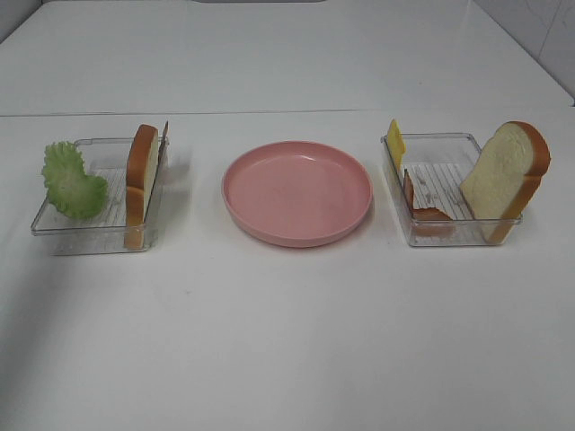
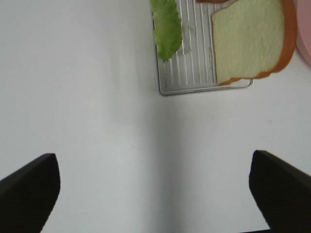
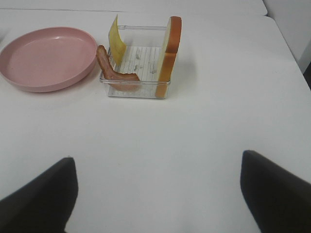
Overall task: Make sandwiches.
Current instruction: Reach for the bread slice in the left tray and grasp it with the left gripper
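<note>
The sandwich parts lie apart in two clear trays. In the left tray ruffled green lettuce leans at the outer side and a bread slice stands on edge. The right tray holds a yellow cheese slice, reddish-brown bacon and a second bread slice leaning upright. Neither arm shows in the exterior view. My left gripper is open over bare table short of the lettuce and bread. My right gripper is open, well back from the bacon, cheese and bread.
A round pink plate sits between the two trays with nothing on it. The white table runs wide in front of the trays, and a seam crosses it behind them. A wall edge shows at the far right.
</note>
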